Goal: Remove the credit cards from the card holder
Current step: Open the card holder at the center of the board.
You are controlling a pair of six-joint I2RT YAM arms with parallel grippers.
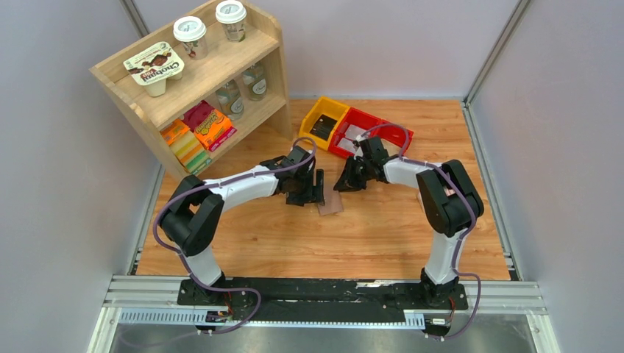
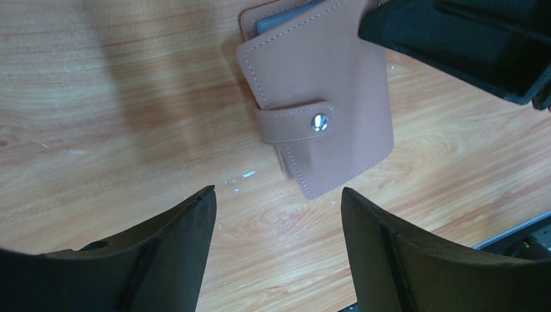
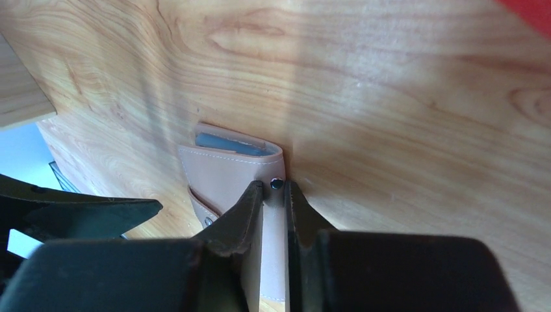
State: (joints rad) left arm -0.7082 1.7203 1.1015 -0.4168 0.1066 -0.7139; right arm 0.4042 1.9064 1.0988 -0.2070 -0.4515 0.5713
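The left black claw (image 2: 278,195) hangs wide open over the wooden table (image 2: 97,130) — nothing is in it. Just beside it lies the flat pinkish-brown leather card holder (image 2: 325,84), folded shut, its strap snapped down with a silver button (image 2: 319,122). A blue-grey strip (image 2: 286,16) peeks out at one end. The right black claw (image 3: 273,188) is squeezed narrow — it pinches the holder's edge.

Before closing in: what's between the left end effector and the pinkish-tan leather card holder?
Only bare wooden tabletop separates left end effector and card holder, per left wrist view.
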